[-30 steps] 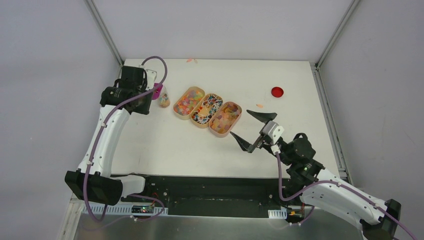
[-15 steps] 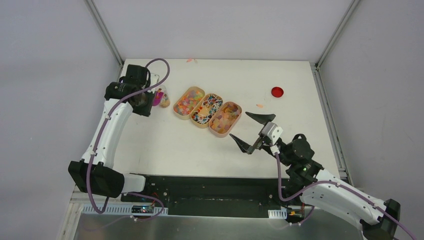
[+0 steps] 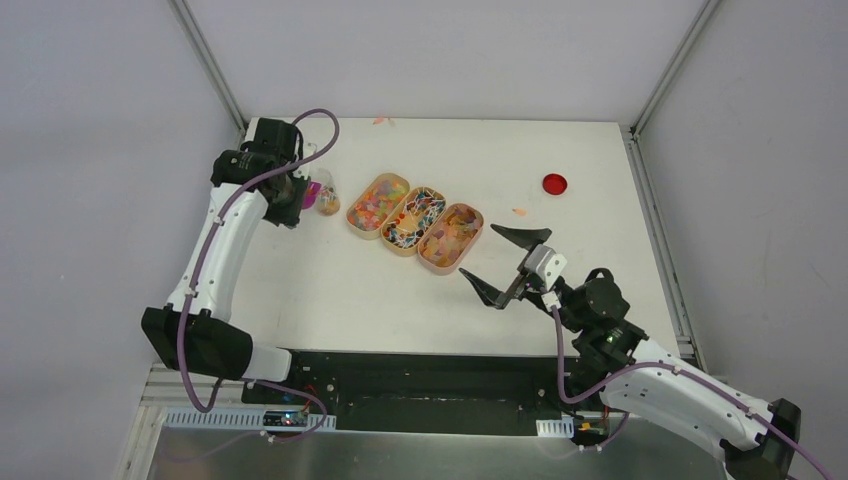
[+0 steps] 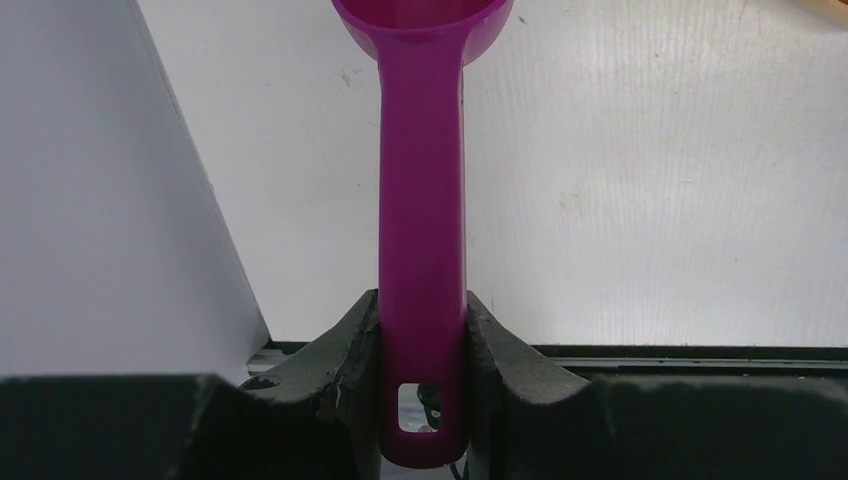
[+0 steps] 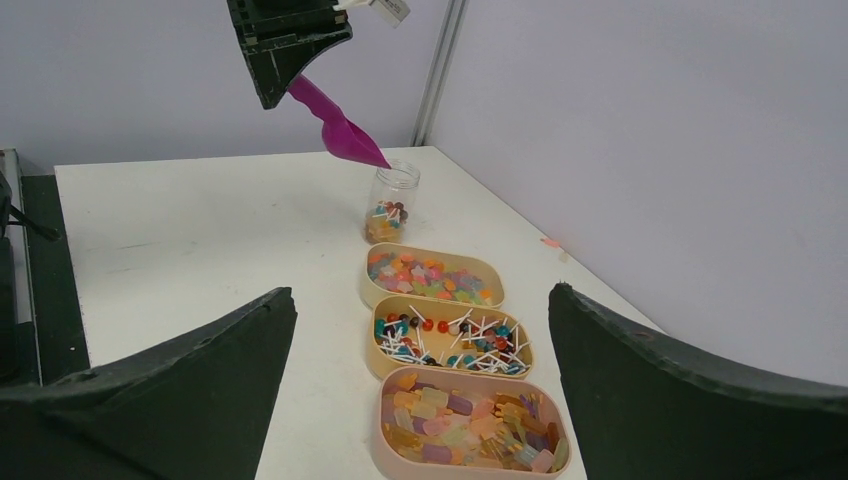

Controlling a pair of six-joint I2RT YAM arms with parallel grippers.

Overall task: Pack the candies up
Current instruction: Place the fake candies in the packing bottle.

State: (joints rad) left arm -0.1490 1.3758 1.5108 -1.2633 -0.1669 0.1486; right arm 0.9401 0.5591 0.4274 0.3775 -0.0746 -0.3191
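The right gripper sits toward the near right side of the table. It is wide open and holds nothing. Just past it, in the middle of the table, three oval trays lie side by side in a row. The candies fill them: orange-yellow gummies nearest, then red, white and dark pieces on sticks, then bright mixed bits. By the far left corner stands a small jar with some candies inside. The left gripper squeezes the handle of a pink scoop, which tips over the jar's mouth. A red disc lies near the far right edge.
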